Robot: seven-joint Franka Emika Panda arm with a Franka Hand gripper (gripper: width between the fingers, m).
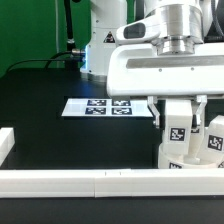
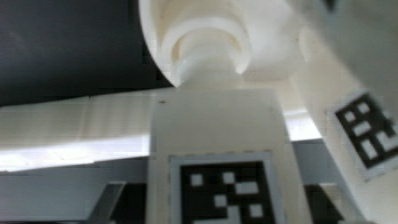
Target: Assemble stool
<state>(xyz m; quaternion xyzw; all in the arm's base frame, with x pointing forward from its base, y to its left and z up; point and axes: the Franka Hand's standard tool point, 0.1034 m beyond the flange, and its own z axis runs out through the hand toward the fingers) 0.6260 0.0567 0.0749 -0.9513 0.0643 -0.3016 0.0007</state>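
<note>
We see the hand (image 1: 178,116) gripping one tagged leg (image 2: 221,150), with its dark fingers (image 2: 118,203) flanking that leg on both sides. In the wrist view, the leg's far end meets a socket of the round seat (image 2: 214,45). A second leg (image 2: 361,125) stands just beside it. The stool parts sit at the exterior view's right on the black desk (image 1: 50,85), behind the front rail (image 1: 90,182). The marker board (image 1: 105,105) lies nearby.
</note>
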